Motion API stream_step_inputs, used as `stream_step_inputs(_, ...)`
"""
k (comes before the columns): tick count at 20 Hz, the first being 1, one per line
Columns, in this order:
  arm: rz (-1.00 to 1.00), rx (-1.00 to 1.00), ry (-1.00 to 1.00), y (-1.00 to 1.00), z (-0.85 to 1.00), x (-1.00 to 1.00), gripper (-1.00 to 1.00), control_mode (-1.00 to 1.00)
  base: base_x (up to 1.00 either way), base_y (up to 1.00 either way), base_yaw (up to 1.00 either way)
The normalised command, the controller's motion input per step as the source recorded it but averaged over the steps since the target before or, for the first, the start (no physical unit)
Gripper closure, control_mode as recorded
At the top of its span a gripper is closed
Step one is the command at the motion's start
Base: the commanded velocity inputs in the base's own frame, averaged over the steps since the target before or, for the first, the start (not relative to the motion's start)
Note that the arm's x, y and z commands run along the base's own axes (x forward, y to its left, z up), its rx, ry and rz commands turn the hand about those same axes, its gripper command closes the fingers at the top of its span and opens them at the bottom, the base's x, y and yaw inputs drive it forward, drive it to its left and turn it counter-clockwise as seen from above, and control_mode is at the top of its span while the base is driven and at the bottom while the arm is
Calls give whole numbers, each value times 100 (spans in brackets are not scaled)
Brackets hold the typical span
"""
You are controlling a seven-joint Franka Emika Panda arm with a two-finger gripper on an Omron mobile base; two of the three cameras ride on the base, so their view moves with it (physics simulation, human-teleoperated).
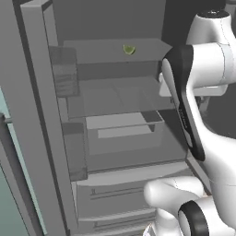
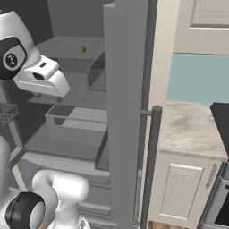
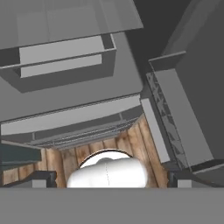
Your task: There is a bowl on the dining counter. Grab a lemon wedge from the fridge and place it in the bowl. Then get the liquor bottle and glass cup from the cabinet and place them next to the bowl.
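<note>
The fridge stands open, its right door swung out toward me. A small green-yellow lemon wedge lies on the upper shelf at the back. My gripper hangs in front of the shelves, lower than the wedge and nearer to me, pointing down. In the hand view its fingertips stand wide apart with nothing between them, so it is open. That view looks down at the fridge's lower drawers and the wooden floor. The bowl, dining counter, liquor bottle and glass cup are out of view.
A clear crisper drawer juts from the middle shelf. Door bins line the left door. Right of the fridge runs a wall counter over cream cabinets, with an upper cabinet above it.
</note>
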Motion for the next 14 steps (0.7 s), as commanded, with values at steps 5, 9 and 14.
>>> stream_step_inputs(5,0,0,0,0,0,0,-100,100,79,6,0)
stream_step_inputs(9,0,0,0,0,0,0,-100,100,90,5,0)
stream_step_inputs(14,0,0,0,0,0,0,-100,100,70,21,0)
